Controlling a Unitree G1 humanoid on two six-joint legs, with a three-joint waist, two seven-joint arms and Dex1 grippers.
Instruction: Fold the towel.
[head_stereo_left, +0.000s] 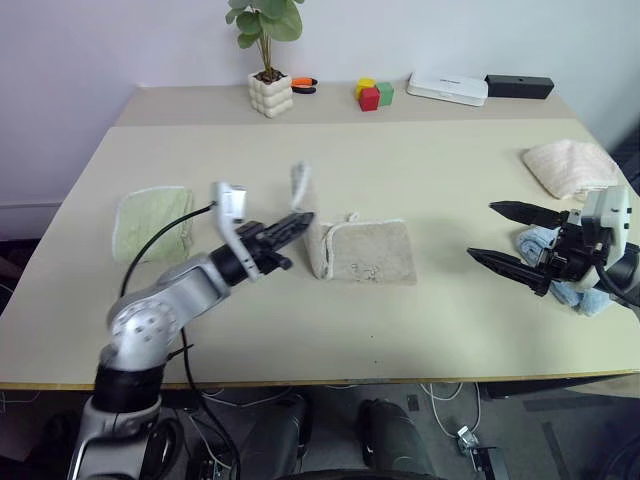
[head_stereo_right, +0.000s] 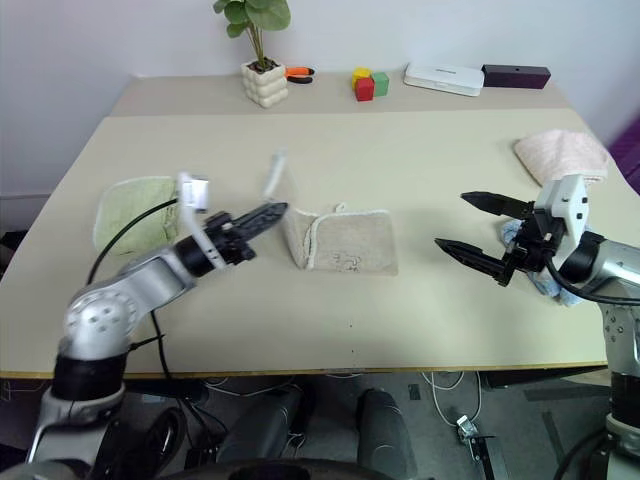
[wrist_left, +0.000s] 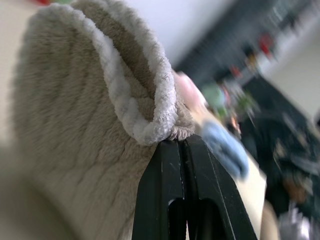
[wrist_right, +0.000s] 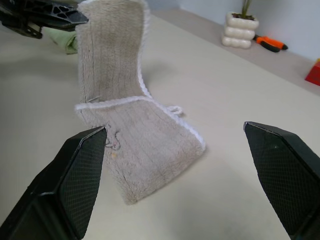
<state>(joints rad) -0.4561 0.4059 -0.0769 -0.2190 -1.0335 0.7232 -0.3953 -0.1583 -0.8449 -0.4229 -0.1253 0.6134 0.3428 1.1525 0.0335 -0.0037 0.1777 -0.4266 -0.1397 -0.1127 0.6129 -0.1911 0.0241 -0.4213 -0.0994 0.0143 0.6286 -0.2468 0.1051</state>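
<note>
Holding: the left gripper (head_stereo_left: 300, 221) is pinched tight on one edge of the towel (head_stereo_left: 365, 252), lifting that end up off the counter (head_stereo_left: 420, 170). In the left wrist view, its two black fingers (wrist_left: 165, 200) press together with the white corded edge caught at their tips.

Why held this way: the raised end stands up as a tall flap, which looks like the start of a fold, ready to be carried across the part lying flat.

Right gripper: the right gripper (head_stereo_left: 505, 240) hovers with its fingers spread wide and nothing between them, well apart from the towel on the side away from the left gripper. It seems to be waiting, clear of the fold.

Towel position: the beige towel sits near the middle of the counter, between the two grippers. Most of it rests flat; the end toward the left gripper rises steeply.

Towel direction: its long axis runs across the counter from one gripper toward the other. The small white loop (head_stereo_left: 352, 216) sits on the towel's far edge, pointing toward the potted plant (head_stereo_left: 268, 60).

Around the towel: a pale green towel (head_stereo_left: 152, 222) lies flat beyond the left gripper. A pinkish-cream towel (head_stereo_left: 570, 166) lies beyond the right gripper, farther back. A blue cloth (head_stereo_left: 560, 265) sits just behind the right gripper.

Behind the towel: coloured blocks (head_stereo_left: 372, 94) stand beside the plant along the back edge.
</note>
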